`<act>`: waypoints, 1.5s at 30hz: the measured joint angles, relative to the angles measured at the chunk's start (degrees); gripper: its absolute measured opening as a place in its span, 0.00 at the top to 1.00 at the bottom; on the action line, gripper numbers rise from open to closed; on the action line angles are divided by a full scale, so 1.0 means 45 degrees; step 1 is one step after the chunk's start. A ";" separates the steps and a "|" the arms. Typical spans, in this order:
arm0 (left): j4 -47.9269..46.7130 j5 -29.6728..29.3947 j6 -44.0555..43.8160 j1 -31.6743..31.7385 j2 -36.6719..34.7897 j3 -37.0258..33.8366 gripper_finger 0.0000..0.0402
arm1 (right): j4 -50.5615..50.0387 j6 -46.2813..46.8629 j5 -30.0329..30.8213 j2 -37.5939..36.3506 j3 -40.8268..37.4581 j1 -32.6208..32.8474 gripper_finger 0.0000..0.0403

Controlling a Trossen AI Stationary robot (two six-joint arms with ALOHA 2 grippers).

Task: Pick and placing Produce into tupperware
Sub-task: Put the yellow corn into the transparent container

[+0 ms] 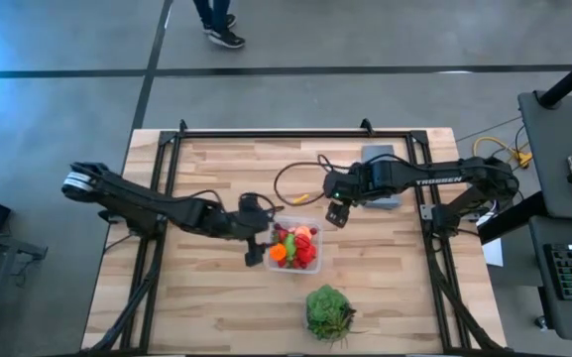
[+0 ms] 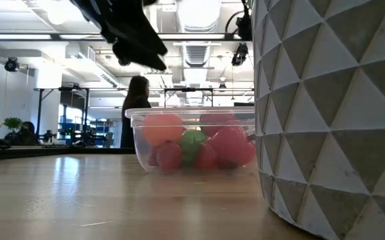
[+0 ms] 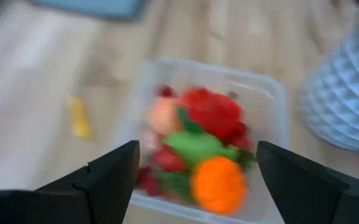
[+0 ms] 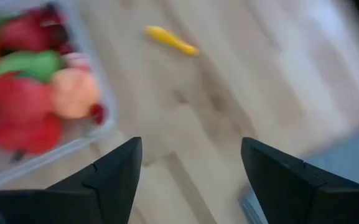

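The clear tupperware (image 1: pixel 310 266) stands on the wooden table, holding produce (image 1: pixel 295 246): red, pink, lime-green and orange pieces. It also shows in the low view (image 2: pixel 192 143). One yellow piece (image 1: pixel 305 198) lies on the table beyond it. My left gripper (image 1: pixel 256 248) is open and empty, hovering at the container's left side; the left wrist view (image 3: pixel 196 149) looks past its fingers at the produce (image 3: pixel 198 146). My right gripper (image 1: pixel 337 213) is open and empty above the table at the container's far right corner; its wrist view (image 4: pixel 191 143) shows the yellow piece (image 4: pixel 172 40).
A flat grey slab (image 1: pixel 380 174) lies at the back right under the right arm. A green plant in a white faceted pot (image 1: pixel 330 312) stands near the front edge, close to the container, and fills the low view's right side (image 2: pixel 332 113). A person stands in the room behind (image 2: pixel 137 107).
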 joint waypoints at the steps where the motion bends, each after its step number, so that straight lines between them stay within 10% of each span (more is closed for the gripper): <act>1: -0.0107 -0.0598 0.0226 -0.0087 -0.0340 -0.0059 0.23 | 0.0412 -0.0657 -0.0521 0.0000 -0.0146 -0.0144 0.34; 17: -0.2150 -0.4672 -0.0431 -0.0679 -0.4444 -0.1391 0.23 | 0.3883 -0.6618 -0.3399 0.3684 -0.0067 -0.2542 0.34; 32: -0.2111 -0.5370 -0.0427 -0.0661 -0.4235 -0.2335 0.23 | 0.2808 -1.1468 -0.2619 0.6106 0.2828 -0.2531 0.34; 45: -0.2122 -0.6377 -0.0371 -0.0546 -0.4431 -0.2335 0.23 | 0.2592 -1.1595 -0.3094 0.6795 0.3007 -0.2522 0.38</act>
